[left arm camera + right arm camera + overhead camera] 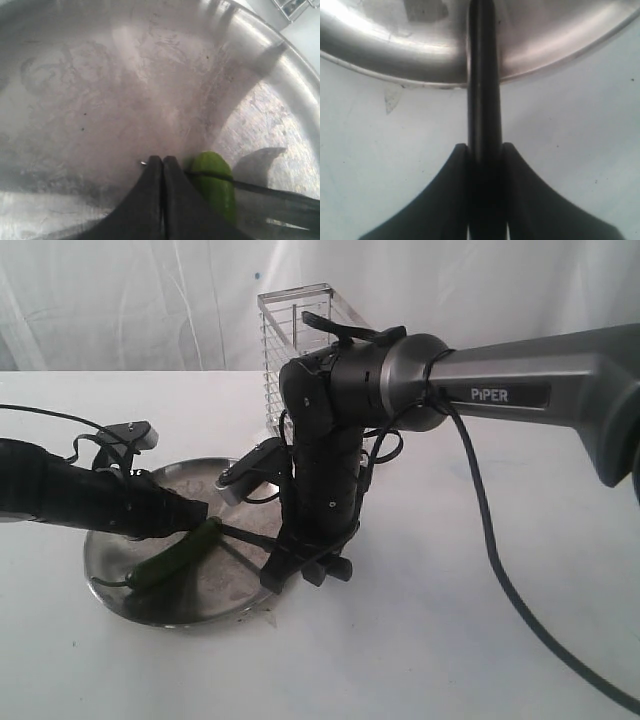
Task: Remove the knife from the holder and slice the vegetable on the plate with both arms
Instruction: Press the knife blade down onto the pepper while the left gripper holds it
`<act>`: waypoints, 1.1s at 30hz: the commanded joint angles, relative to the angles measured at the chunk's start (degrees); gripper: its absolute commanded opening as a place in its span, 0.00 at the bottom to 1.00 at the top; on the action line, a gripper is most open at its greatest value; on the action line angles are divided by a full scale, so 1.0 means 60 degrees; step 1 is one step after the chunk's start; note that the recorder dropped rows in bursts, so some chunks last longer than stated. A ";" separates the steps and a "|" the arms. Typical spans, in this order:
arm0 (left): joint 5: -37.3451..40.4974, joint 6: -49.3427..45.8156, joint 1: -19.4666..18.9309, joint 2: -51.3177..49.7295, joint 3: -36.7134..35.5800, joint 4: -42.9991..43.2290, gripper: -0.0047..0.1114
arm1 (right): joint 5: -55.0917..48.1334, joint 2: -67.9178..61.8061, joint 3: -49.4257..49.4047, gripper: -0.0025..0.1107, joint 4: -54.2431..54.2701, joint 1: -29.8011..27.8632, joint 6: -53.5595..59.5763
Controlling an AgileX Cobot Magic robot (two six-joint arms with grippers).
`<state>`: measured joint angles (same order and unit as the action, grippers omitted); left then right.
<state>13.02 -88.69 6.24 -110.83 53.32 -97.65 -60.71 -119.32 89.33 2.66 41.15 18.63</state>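
Note:
The green vegetable [180,555] lies across the round steel plate [205,602]. My left gripper [200,512] comes in low from the left, and its fingers are shut. In the left wrist view the left gripper [162,159] rests on the plate [125,90] right beside the vegetable [216,187], with nothing seen between the fingers. My right gripper [292,558] points down at the plate's near right rim, shut on the black knife [245,534]. The blade [250,186] lies across the vegetable's end. The right wrist view shows the right gripper [484,147] clamping the knife's handle [484,90] over the plate's rim [395,45].
The wire holder [290,340] stands behind the right arm at the back of the white table [450,640]. A black cable [500,580] hangs from the right arm down to the table on the right.

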 commanded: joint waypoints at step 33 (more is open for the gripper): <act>0.1050 0.3265 0.0040 0.1575 0.0219 0.4582 0.04 | -0.0218 -0.0245 -0.0014 0.04 0.0057 0.0014 0.0001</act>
<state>17.91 -73.73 6.24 -101.83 54.71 -75.03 -61.51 -120.89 89.33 2.66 41.15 18.46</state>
